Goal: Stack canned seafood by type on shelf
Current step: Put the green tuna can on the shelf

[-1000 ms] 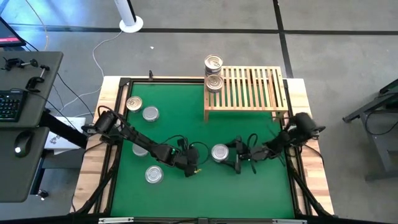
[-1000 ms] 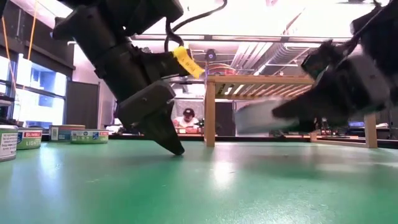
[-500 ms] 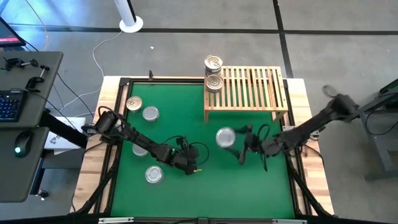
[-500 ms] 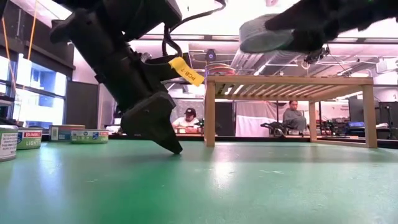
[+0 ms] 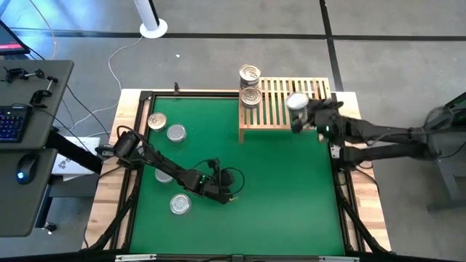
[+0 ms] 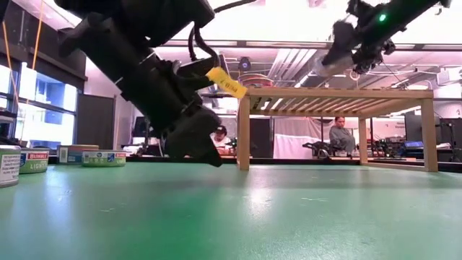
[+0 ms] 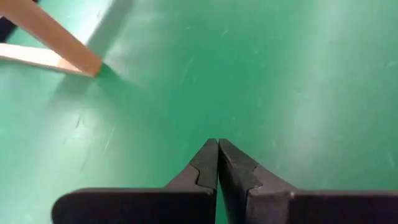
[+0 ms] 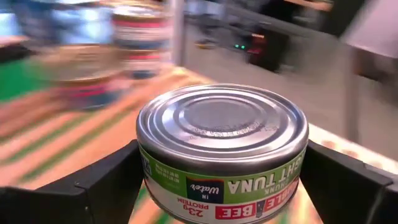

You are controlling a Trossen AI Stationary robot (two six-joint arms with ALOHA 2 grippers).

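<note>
My right gripper (image 5: 297,110) hovers above the slatted wooden shelf (image 5: 306,116), closed on a silver tin with a green tuna label (image 8: 221,134). In the low view that tin (image 6: 326,65) hangs above the shelf top (image 6: 336,94). More tins (image 5: 250,73) (image 5: 250,95) stand on the shelf's left end. My left gripper (image 5: 223,196) is shut, low over the green mat near the table's middle, with nothing between its fingers (image 7: 217,162). My right gripper pinches the tin's round side wall (image 8: 152,168) between its two fingers (image 8: 102,183), one on each side. The fingers come from the table's right side, slanting slightly downward. The tin is lifted clear above the shelf, a plain ribbed face up and its label reading upside down.
Loose tins stand on the mat at the left (image 5: 156,121) (image 5: 175,133) (image 5: 180,205), and one lies partly under the left arm (image 5: 164,175). A pale wooden frame (image 5: 131,98) borders the table. People sit in the room beyond (image 6: 339,134).
My right gripper has lifted the tin off the mat at the table's middle. It has carried the tin up and toward the far right, over the shelf, swinging round sideways while staying nearly level. My left gripper has tipped upward, its tip rising a little off the mat.
</note>
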